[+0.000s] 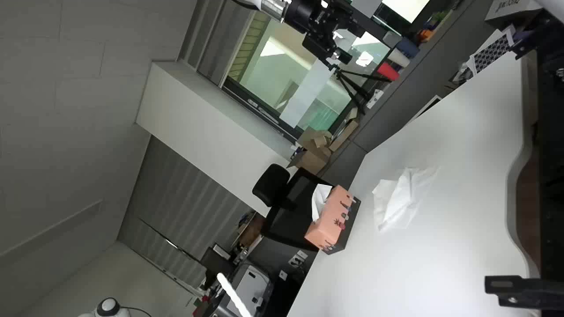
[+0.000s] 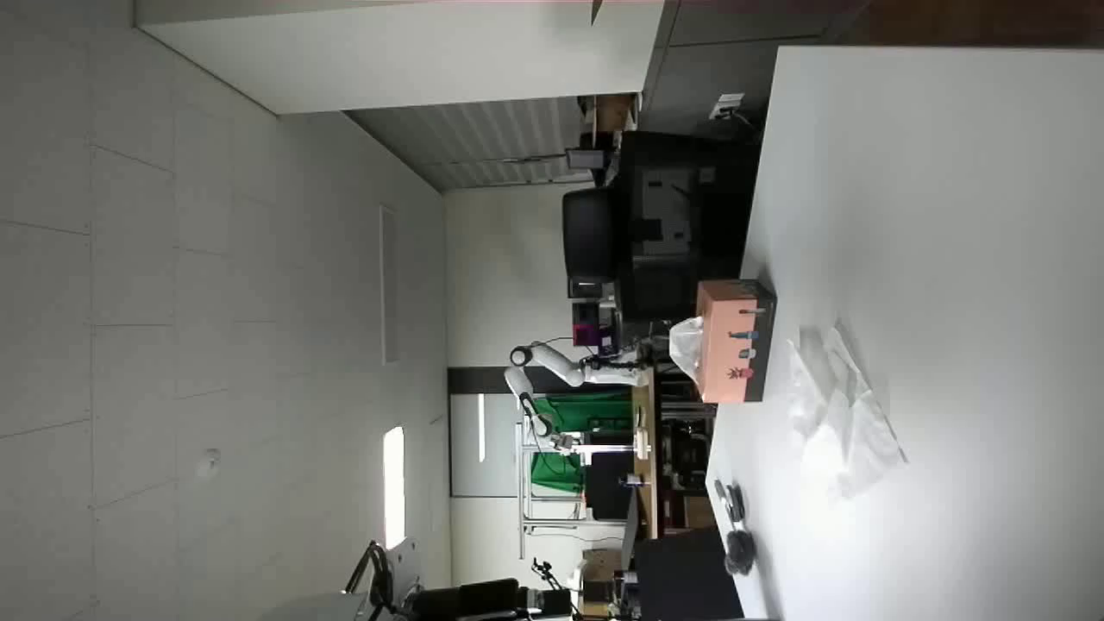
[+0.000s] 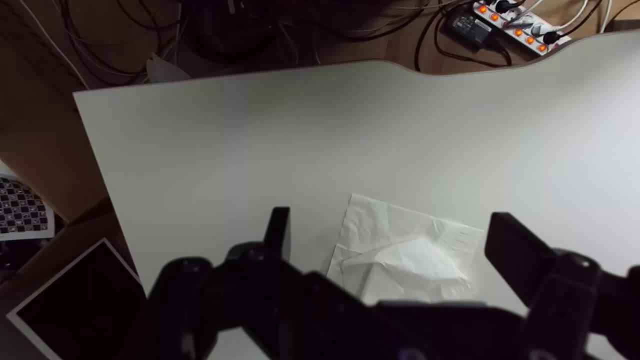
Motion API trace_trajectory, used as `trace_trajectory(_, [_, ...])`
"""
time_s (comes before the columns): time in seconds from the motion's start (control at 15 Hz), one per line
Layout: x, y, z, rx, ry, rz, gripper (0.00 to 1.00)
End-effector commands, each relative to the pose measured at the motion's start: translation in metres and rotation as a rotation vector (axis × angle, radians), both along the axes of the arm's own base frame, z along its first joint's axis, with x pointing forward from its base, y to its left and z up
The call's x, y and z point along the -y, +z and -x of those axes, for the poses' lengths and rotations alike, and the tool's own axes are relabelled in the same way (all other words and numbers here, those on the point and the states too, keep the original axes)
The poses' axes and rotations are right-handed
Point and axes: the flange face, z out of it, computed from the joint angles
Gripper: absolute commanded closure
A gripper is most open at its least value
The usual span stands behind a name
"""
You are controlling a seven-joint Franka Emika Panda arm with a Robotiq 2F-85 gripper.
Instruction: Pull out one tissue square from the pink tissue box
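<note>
The pink tissue box (image 1: 328, 222) with a dark base stands near the table's edge; it also shows in an exterior view (image 2: 726, 345). A white tissue tuft (image 1: 320, 201) sticks out of its top, seen also in an exterior view (image 2: 686, 347). A loose crumpled tissue (image 1: 402, 198) lies flat on the table apart from the box (image 2: 841, 423). My gripper (image 3: 392, 225) is open and empty, high above the table. In the wrist view the loose tissue (image 3: 400, 250) lies far below, between the fingers. The box is out of the wrist view.
The white table (image 1: 462, 246) carries the box and tissue. A dark fuzzy object (image 2: 739, 552) lies near the table's edge. A black chair (image 1: 293, 215) stands behind the box. A power strip (image 3: 520, 32) lies on the floor. A black bracket (image 1: 520, 291) juts in over the table.
</note>
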Motion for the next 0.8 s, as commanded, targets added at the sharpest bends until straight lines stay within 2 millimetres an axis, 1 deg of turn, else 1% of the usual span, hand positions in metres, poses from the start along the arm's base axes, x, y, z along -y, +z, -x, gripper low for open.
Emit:
trace_trajectory(0.0, [-0.0003, -0.0005, 0.0006, -0.008, 0.001, -0.002, 0.00])
trace_trajectory(0.27, [-0.0006, -0.0066, 0.0006, -0.027, 0.002, -0.006, 0.00])
trace_trajectory(0.73, [-0.0005, -0.0071, 0.0004, -0.029, 0.002, -0.007, 0.00])
